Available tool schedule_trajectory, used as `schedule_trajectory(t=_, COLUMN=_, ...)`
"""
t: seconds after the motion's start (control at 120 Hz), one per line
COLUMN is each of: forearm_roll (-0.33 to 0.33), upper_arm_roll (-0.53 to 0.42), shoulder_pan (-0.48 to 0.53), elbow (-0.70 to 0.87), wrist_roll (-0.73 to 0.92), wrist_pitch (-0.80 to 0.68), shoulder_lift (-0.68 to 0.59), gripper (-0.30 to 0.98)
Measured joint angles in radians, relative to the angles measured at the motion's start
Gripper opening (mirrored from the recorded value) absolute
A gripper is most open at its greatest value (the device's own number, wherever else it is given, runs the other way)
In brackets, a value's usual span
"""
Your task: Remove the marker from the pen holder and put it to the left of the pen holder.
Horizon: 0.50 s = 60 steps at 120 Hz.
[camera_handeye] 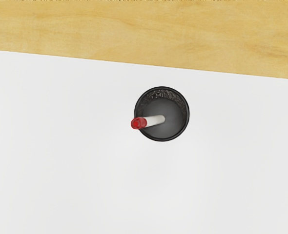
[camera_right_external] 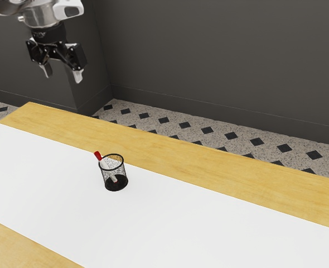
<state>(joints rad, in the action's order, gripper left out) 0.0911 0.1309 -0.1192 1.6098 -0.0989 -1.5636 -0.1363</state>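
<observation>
Hanging wide apart: black two-finger gripper (camera_right_external: 62, 72) raised, red-capped white marker (camera_handeye: 155, 120) in pen holder

Condition of the gripper: the exterior view records it at the upper left, pointing downward, its two pale-tipped fingers spread with a broad gap between them. It stands well apart from the marker and the holder, higher than both.

Location of the marker: inside the round black mesh pen holder (camera_right_external: 115, 185), cap end up. It is tilted, leaning toward the exterior view's left. The red cap projects past the rim, outside the holder's round opening, while the white barrel slopes down into the interior. The wrist view, taken from above, shows the barrel's lower part near the middle of the dark holder floor.

Condition of the holder: upright, with a dark rim and a solid-looking dark base. The barrel can be seen through the mesh wall in the exterior view.

Surroundings: the holder stands on a long, flat white covering (camera_right_external: 53, 184), near the edge where it meets the bare strip of a yellow-brown wooden table (camera_right_external: 170, 156). Wood also appears at the exterior view's lower left. Past the table lies a speckled grey floor (camera_right_external: 173, 127) with black diamond insets, meeting a dark grey wall (camera_right_external: 220, 56) with a baseboard.
</observation>
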Motion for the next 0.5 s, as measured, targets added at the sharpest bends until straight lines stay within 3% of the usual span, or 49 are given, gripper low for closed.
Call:
schedule_trajectory(t=0.3, forearm_roll=-0.002, upper_arm_roll=-0.002, shoulder_pan=0.011, elbow=0.164, wrist_roll=-0.037, wrist_pitch=-0.083, shoulder_lift=-0.073, gripper=0.69)
schedule_trajectory(t=0.5, forearm_roll=0.001, upper_arm_roll=-0.006, shoulder_pan=0.022, elbow=0.41, wrist_roll=-0.075, wrist_pitch=-0.208, shoulder_lift=-0.078, gripper=0.69)
